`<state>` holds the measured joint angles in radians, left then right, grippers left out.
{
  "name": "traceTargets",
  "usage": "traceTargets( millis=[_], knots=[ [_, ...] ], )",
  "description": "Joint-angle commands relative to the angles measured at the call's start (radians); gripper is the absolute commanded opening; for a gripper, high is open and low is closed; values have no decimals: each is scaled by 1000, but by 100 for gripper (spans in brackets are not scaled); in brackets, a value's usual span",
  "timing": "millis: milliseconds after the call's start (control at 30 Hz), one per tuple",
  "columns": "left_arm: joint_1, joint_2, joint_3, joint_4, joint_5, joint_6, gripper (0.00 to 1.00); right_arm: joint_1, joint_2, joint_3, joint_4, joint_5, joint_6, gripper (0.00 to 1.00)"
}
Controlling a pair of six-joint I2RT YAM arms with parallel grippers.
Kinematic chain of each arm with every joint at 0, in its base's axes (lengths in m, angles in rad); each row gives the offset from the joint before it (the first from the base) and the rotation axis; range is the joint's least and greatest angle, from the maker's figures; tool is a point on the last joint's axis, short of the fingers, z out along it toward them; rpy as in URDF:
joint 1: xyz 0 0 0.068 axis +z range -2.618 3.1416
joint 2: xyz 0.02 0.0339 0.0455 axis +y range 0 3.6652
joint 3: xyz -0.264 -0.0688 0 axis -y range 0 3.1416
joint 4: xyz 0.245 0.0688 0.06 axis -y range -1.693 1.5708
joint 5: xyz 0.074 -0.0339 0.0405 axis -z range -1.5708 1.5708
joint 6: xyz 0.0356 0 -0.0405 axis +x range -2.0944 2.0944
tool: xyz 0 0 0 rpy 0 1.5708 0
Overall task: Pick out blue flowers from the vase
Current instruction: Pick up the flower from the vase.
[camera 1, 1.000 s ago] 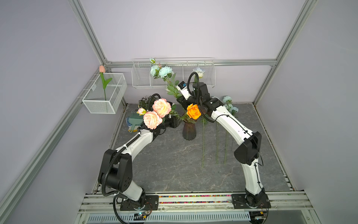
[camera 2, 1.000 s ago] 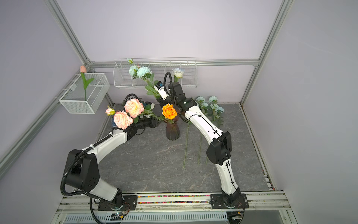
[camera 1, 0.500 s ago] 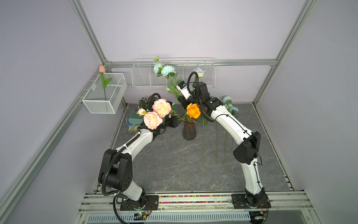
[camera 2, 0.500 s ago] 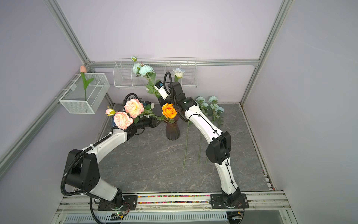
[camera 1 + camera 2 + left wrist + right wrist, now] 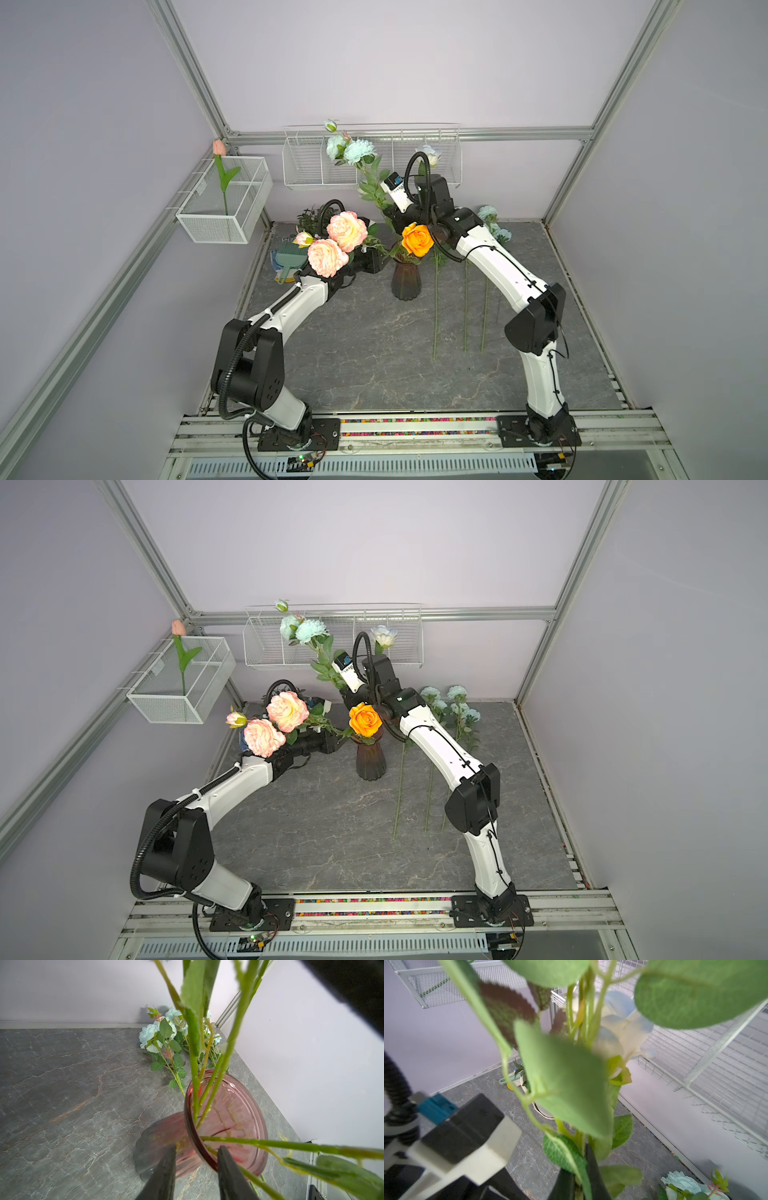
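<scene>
In both top views, the right arm (image 5: 498, 266) holds a stem of blue flowers (image 5: 353, 150), its jaws shut on it. The stem's foot runs down behind the orange rose (image 5: 417, 240) toward the vase (image 5: 406, 278) at mid-desk (image 5: 353, 353); whether it is clear of the mouth is hidden. The blooms stand against the wire basket (image 5: 307, 166) on the back wall, where a higher lift could hook them. The left arm (image 5: 299, 299) reaches in under the pink peonies (image 5: 347, 230).

From the left wrist, that arm's jaws are open at the vase's rim, one finger (image 5: 164, 1174) outside the glass and one over the mouth. Stems cross inside, so a snagging leaf could drag a neighbour out, and a slipped pinch could tip the glass. Other blue stems (image 5: 153, 1036) lie on the desk beyond.

From the right wrist, the jaws pinch the stem and a leaf (image 5: 564, 1159) together. The soft leaf may let the stem slide.
</scene>
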<state>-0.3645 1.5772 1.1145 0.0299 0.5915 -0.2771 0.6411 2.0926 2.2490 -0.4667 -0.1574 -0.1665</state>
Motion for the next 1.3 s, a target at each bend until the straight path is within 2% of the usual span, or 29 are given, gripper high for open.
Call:
traceTargets(
  millis=[0, 600, 1033, 1267],
  knots=[
    [7, 34, -8, -22, -14, 2, 36, -5, -116, -25, 49, -17, -14, 7],
    [6, 24, -21, -9, -12, -2, 36, -67, -276, -20, 124, -6, 28, 7],
    [7, 50, -15, 12, -8, -10, 36, -161, -396, 122, -63, -55, 49, 7],
    [7, 78, -1, 24, 1, -16, 36, -204, -426, 219, -184, -5, 52, 7]
  ],
)
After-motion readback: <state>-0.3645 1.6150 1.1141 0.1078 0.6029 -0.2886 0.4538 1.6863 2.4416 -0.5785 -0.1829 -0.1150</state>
